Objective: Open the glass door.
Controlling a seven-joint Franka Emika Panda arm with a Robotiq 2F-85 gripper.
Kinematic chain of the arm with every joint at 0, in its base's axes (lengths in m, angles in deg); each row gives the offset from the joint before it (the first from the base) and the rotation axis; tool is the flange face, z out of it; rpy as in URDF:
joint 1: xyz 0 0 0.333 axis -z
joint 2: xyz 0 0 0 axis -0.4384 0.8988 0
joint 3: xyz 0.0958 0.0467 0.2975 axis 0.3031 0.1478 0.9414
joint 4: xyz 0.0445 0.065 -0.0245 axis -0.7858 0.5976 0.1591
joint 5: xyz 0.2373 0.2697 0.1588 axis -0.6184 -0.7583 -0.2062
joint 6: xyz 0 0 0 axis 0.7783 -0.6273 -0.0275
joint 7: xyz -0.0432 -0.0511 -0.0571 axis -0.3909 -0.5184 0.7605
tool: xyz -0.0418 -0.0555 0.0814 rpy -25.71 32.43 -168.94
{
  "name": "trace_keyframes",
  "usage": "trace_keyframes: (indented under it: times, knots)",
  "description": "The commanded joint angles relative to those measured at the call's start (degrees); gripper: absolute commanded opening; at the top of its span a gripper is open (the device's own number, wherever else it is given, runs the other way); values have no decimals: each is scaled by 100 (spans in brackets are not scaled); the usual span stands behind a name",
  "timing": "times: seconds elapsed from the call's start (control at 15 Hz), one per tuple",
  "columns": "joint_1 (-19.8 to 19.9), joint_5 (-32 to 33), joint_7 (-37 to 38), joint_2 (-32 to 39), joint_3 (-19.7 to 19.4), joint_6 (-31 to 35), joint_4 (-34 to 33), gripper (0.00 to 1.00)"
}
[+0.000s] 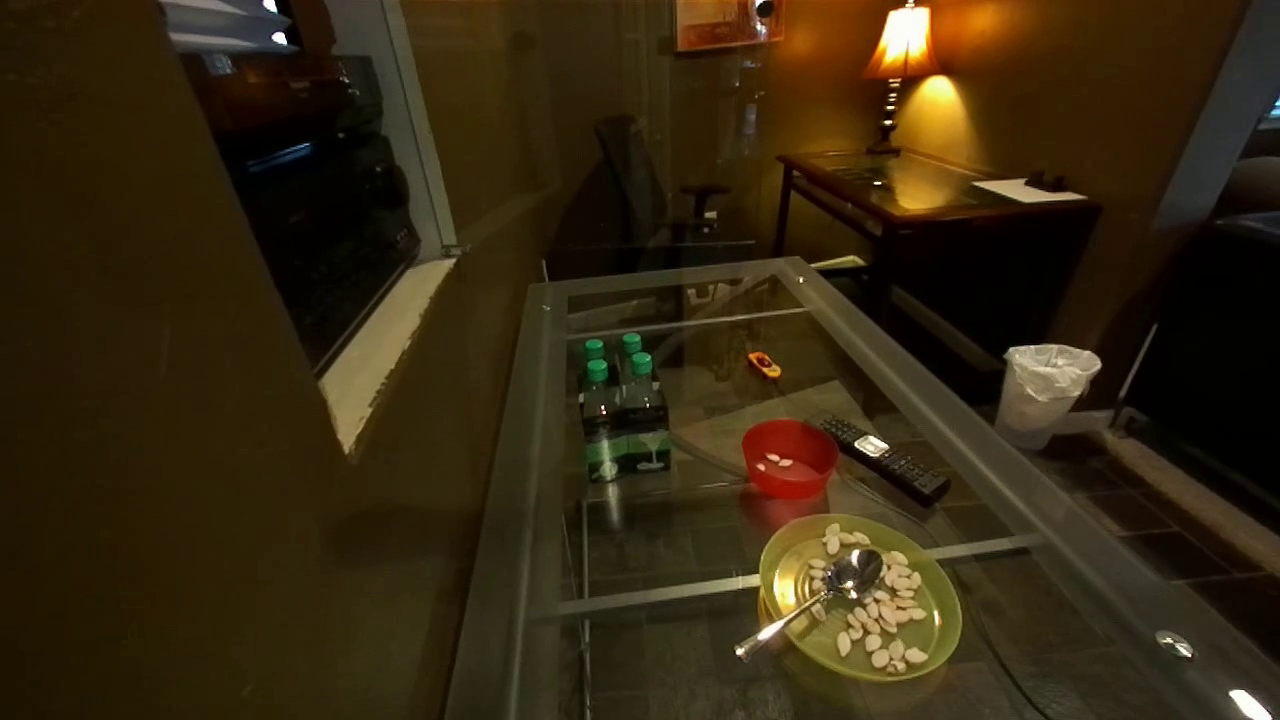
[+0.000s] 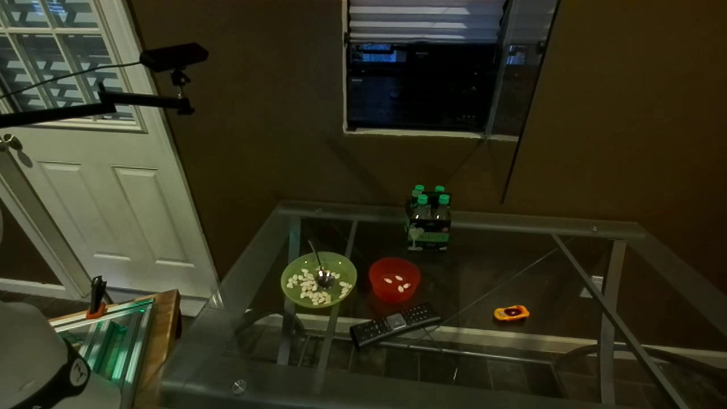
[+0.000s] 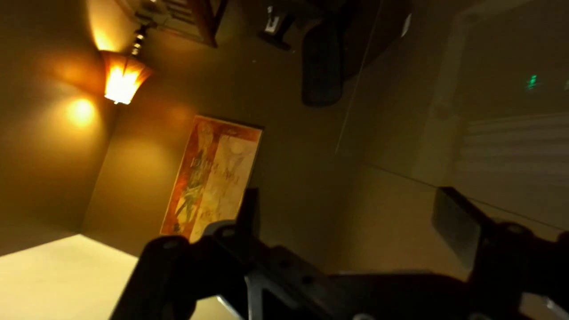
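Note:
The glass door (image 2: 519, 74) is a clear, reflective pane standing out at an angle from the wall opening in an exterior view, with its dark edge slanting down. It also shows faintly in an exterior view (image 1: 590, 150), by a small bracket at the opening's corner. In the wrist view the pane (image 3: 498, 89) seems to lie at the right, reflecting blinds and green caps. My gripper (image 3: 349, 200) is wide open with nothing visible between its fingers. I cannot tell how far it is from the pane. The gripper is out of view in both exterior views.
The wall opening (image 2: 420, 96) holds dark equipment. Below it stands a glass table (image 2: 545, 217) with a green-capped bottle pack (image 2: 429, 230), red bowl (image 2: 395, 278), green plate (image 2: 301, 267), remote (image 2: 396, 324) and yellow object (image 2: 511, 313). A camera arm (image 2: 142, 99) reaches in.

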Motion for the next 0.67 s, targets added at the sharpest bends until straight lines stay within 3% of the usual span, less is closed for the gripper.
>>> trace_keyframes:
  times: [0.0,0.2,0.27,0.33,0.4,0.6]
  knots:
    - [-59,-1326,-97,-806,-387,711,1344,100]
    - [-193,-2305,-208,-1100,-715,1404,2201,100]
    - [194,-2764,-366,-1189,-479,1675,2476,100]
    - [219,-3153,-517,-1304,-519,1884,2793,100]
    - [494,-2684,-337,-801,-173,1447,1951,100]
    - [689,-2740,-362,-812,-36,1517,2063,100]
